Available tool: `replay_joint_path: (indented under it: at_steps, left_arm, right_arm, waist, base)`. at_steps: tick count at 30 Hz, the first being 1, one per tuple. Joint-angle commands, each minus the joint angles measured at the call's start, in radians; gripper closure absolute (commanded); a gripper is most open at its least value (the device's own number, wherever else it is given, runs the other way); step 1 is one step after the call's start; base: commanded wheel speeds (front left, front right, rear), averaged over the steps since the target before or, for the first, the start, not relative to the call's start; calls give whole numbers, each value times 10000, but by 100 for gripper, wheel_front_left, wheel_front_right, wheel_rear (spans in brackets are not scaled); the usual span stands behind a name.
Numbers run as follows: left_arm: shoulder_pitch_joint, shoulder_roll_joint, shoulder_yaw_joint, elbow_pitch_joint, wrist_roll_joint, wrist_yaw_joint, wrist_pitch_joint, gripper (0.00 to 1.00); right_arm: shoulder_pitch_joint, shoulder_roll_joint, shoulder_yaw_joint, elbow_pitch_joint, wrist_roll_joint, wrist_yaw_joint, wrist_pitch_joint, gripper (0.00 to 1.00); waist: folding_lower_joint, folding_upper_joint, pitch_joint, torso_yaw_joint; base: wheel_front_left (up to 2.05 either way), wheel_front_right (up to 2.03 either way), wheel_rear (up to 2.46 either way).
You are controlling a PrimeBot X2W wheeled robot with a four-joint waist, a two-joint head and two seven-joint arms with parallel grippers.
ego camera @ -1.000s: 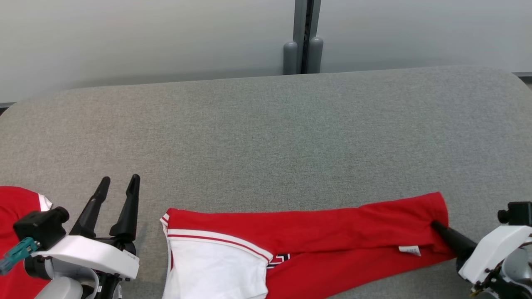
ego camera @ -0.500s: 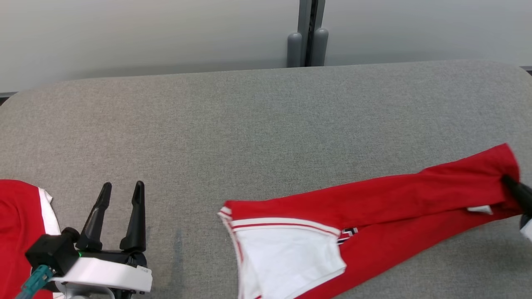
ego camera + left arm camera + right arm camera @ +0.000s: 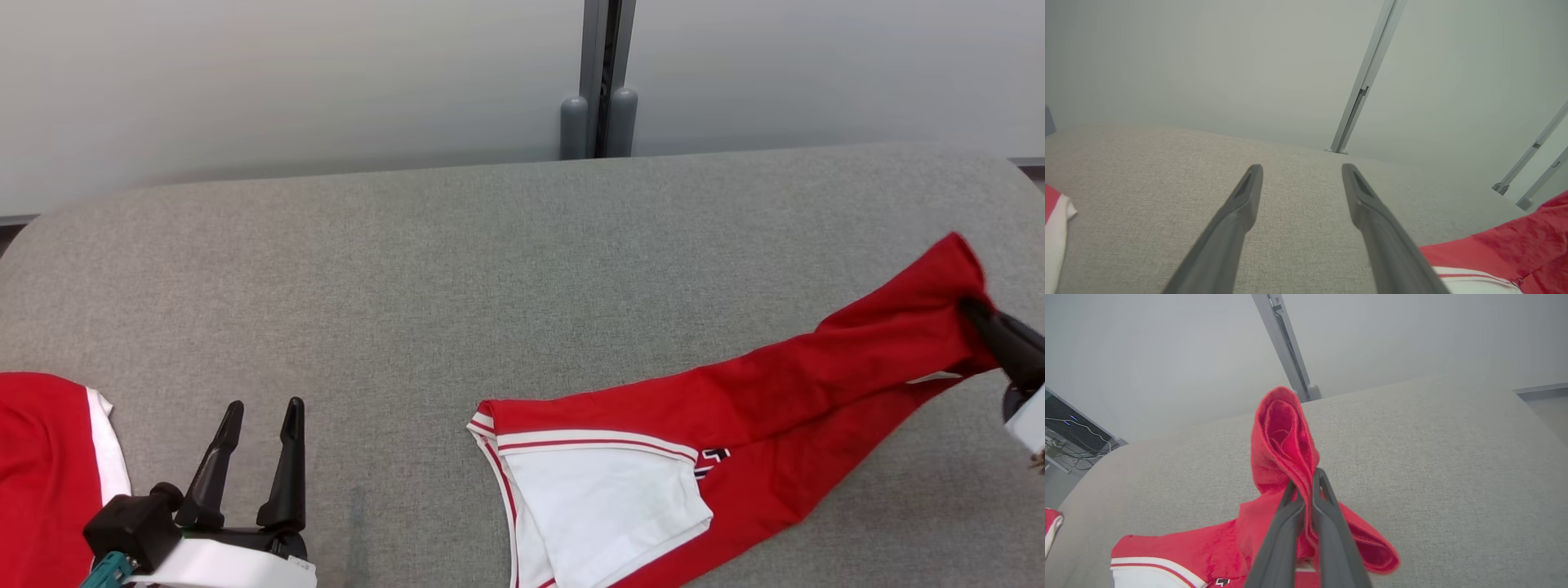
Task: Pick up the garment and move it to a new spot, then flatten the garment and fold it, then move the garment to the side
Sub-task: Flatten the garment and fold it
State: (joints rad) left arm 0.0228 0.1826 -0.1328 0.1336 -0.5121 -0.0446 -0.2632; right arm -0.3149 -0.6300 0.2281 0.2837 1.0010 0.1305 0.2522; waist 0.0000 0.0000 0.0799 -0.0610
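One gripper works: right gripper [image 3: 970, 309] pinches the garment [image 3: 775, 392] at its far-right end; left gripper [image 3: 264, 404] gapes idle; lift high so the held end comes up off the table.

A lab-like test room: grey felt-covered table [image 3: 490, 269], plain pale partition panels [image 3: 286, 73], loose cables [image 3: 1064, 454].
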Motion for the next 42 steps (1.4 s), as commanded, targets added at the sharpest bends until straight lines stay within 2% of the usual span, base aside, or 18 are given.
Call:
replay_joint_path:
  at_steps: [1, 6, 10, 15, 16, 27, 36, 42]
  left_arm:
    - [16, 43, 83, 4, 102, -73, -19, 0]
    - [-41, -124, 237, 181, 288, -245, -19, 0]
    - [-10, -249, 264, 307, 392, -357, -19, 0]
    - [-74, -378, 245, 514, 474, -467, -19, 0]
    - [-115, -426, 212, 584, 481, -514, -19, 0]
    - [-263, -515, 82, 1074, 439, -680, -19, 0]
    - [-382, -509, 111, 1304, 393, -758, -18, 0]
    - [-386, -466, 104, 1480, 369, -782, -19, 0]
  right_arm:
    - [141, 78, -53, -259, 42, 7, 107, 100]
    - [660, 449, 7, -1772, 148, 7, 820, 100]
    - [1013, 1038, 191, -2842, 341, 7, 1331, 100]
    - [1259, 1827, 472, -3324, 875, 7, 1810, 100]
    - [1374, 2150, 703, -3305, 1086, 7, 1944, 100]
    - [1468, 3410, 1442, -2055, 2055, 9, 1486, 100]
    - [1335, 3691, 1900, -788, 2511, 10, 1283, 100]
    - [1165, 3857, 2272, -206, 2849, 15, 1126, 100]
  waist:
    - [0, 0, -123, -21]
    - [0, 0, -298, 68]
    - [0, 0, -366, 248]
    - [0, 0, -403, 573]
    - [0, 0, -433, 762]
    - [0, 0, -486, 1881]
    - [0, 0, -445, 2591]
    - [0, 0, -451, 2788]
  base:
    - [0, 0, 0]
    - [0, 0, 0]
    - [0, 0, 0]
    - [0, 0, 0]
    - [0, 0, 0]
    - [0, 0, 0]
    - [0, 0, 0]
    - [0, 0, 0]
